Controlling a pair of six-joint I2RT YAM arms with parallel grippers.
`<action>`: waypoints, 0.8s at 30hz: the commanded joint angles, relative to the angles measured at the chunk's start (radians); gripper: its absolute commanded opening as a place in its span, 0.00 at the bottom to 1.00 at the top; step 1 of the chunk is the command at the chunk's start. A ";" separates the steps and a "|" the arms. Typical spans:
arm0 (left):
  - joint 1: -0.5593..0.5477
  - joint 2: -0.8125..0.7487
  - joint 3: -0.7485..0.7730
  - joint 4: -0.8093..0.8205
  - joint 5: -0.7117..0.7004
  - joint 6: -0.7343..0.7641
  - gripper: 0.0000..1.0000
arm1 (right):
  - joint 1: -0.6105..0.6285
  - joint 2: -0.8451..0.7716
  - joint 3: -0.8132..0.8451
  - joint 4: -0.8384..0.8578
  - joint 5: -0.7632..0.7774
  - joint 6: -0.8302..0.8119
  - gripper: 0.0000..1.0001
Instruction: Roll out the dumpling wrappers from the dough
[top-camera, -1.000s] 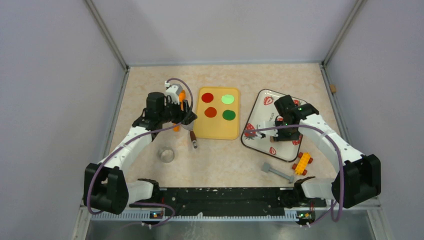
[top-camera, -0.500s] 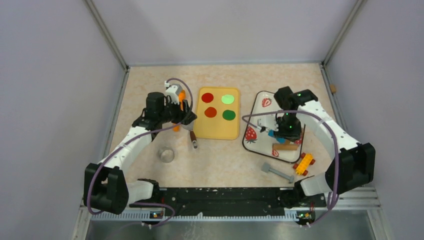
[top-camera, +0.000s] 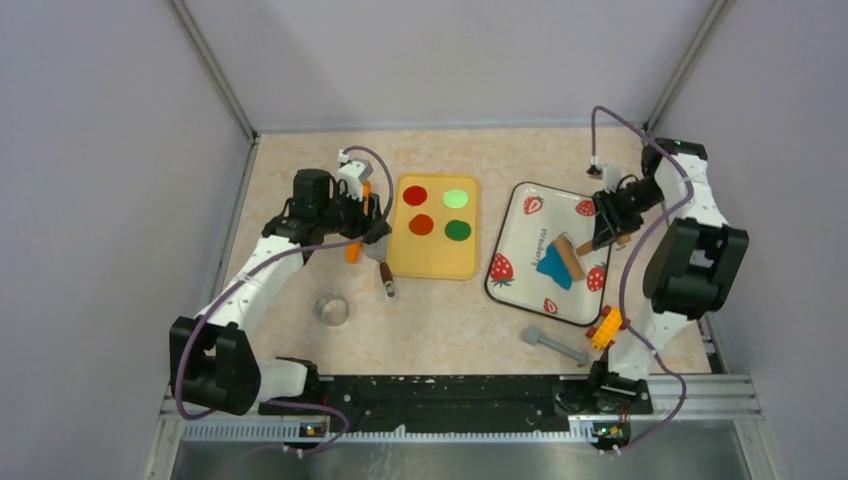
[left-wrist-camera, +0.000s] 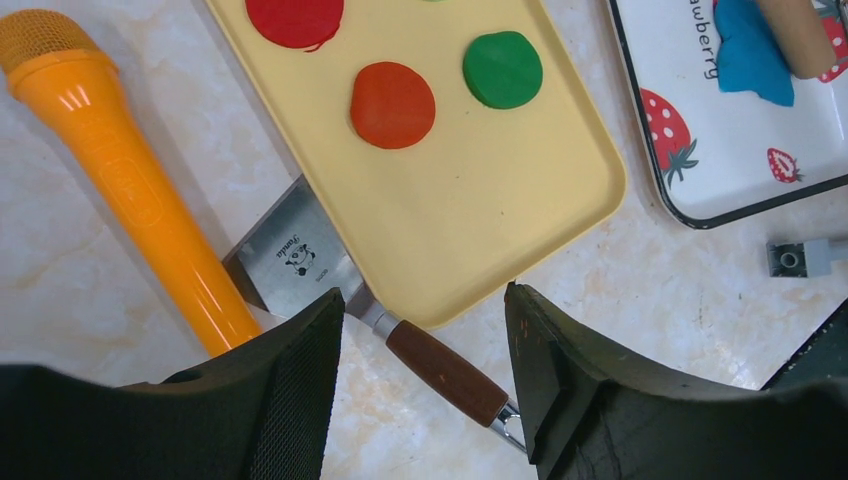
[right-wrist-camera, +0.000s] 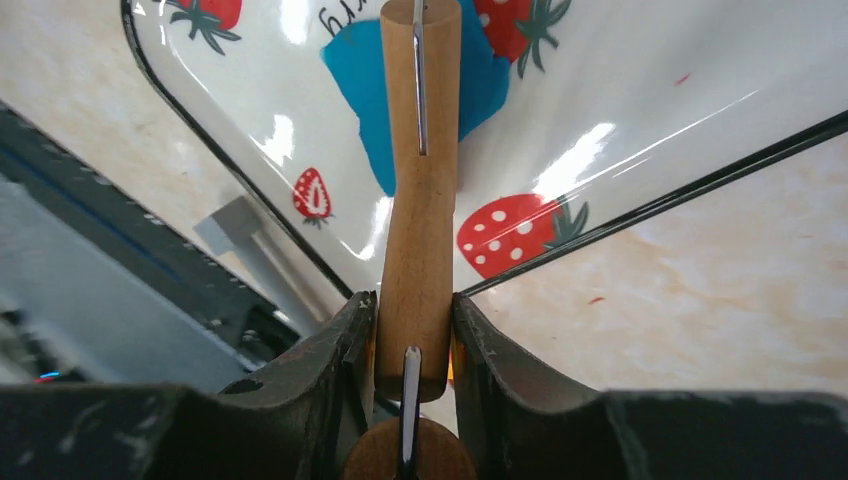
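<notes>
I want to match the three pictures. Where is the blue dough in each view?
Top external: dough right of centre.
Left wrist: dough in the top right corner.
Right wrist: dough at top centre, partly covered by the rolling pin.
Shared landmark: the strawberry tray beneath it.

The dough (top-camera: 548, 271) is a bright-blue patch, pressed thin and flat, with an uneven, roughly wedge-shaped outline (angular corners, wavy sides). It lies on the white strawberry-print tray (top-camera: 520, 215) at the right of the desk (top-camera: 440, 320), about mid-tray. Its right part is under the wooden rolling pin (top-camera: 568, 256) resting across it.
</notes>
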 joint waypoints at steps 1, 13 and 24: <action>0.006 0.008 0.066 -0.074 -0.013 0.093 0.64 | -0.116 0.097 0.012 -0.126 -0.258 0.111 0.00; 0.006 0.004 0.061 -0.067 -0.033 0.077 0.64 | -0.134 0.123 -0.060 0.054 -0.149 0.281 0.00; 0.008 -0.012 0.035 -0.049 -0.043 0.053 0.64 | -0.131 0.182 -0.151 0.169 0.145 0.453 0.00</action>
